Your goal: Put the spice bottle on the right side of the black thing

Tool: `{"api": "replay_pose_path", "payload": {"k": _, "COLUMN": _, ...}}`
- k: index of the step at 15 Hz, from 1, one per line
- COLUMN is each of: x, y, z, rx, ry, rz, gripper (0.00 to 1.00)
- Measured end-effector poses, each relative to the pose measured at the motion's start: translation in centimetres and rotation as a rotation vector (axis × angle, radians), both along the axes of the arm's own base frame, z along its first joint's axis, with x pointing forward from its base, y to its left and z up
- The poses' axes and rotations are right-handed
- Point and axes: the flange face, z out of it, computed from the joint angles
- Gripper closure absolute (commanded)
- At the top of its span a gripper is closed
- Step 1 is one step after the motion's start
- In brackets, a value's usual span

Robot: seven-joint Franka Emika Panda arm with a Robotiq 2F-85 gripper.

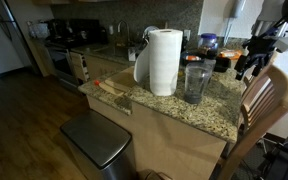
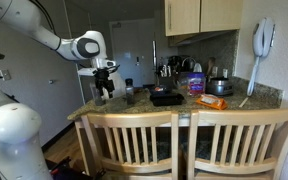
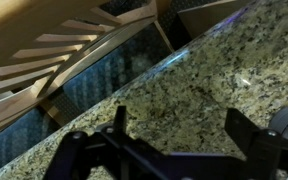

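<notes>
The gripper [image 2: 104, 88] above the granite counter [image 2: 199, 105]
It hangs over the counter's left end; the black thing [image 2: 166, 98] sits mid-counter, and two wooden chairs [image 2: 134, 140] stand in front.

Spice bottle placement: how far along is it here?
Done: nothing visible. In hand: the black gripper hovers open and empty over the speckled granite counter, away from the low black tray. Left: grasping the bottle and placing it.

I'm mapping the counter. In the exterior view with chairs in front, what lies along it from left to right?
clear tumbler → gripper → spice bottle → black thing → blue container → metal pot
</notes>
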Motion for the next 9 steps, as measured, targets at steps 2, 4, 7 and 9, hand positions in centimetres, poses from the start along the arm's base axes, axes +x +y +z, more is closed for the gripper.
{"api": "replay_pose_path", "payload": {"k": 2, "x": 0.7, "y": 0.1, "z": 1.2, "rx": 0.004, "ry": -0.076, "rz": -0.051, "gripper": 0.0}}
{"api": "replay_pose_path", "payload": {"k": 4, "x": 2.0, "y": 0.8, "z": 4.1, "rx": 0.032, "ry": -0.162, "rz": -0.129, "gripper": 0.0}}
{"api": "replay_pose_path", "payload": {"k": 7, "x": 4.0, "y": 2.7, "z": 10.0, "rx": 0.074, "ry": -0.293, "rz": -0.25, "gripper": 0.0}}
{"api": "replay_pose_path", "payload": {"k": 9, "x": 4.7, "y": 3.4, "z": 11.9, "rx": 0.085, "ry": -0.339, "rz": -0.287, "gripper": 0.0}}
